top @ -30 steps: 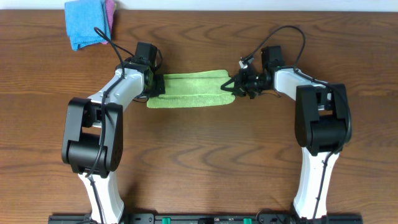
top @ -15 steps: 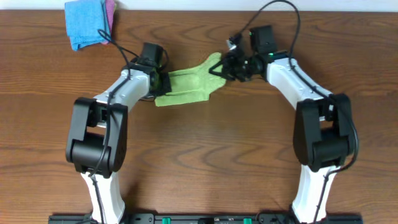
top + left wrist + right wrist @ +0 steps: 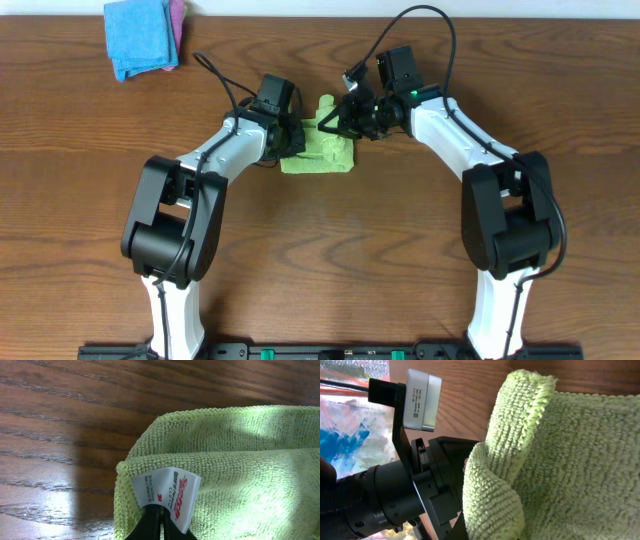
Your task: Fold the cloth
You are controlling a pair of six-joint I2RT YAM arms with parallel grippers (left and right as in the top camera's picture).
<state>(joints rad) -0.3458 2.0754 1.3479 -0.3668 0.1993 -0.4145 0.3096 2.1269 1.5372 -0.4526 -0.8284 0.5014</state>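
Toward 12 o'clock the cloth (image 3: 322,152) sits bunched, my left gripper (image 3: 293,138) pinching its 9 o'clock edge and my right gripper (image 3: 340,122) clamping a raised end at 2 o'clock: fold roughly half done, ends not yet laid flat.

Wood-grain worktop (image 3: 330,250). A bunched lime-green cloth (image 3: 325,158) is being folded near its middle; a bright blue cloth (image 3: 138,38), edged by a pink cloth (image 3: 177,18), is laid at one far corner.
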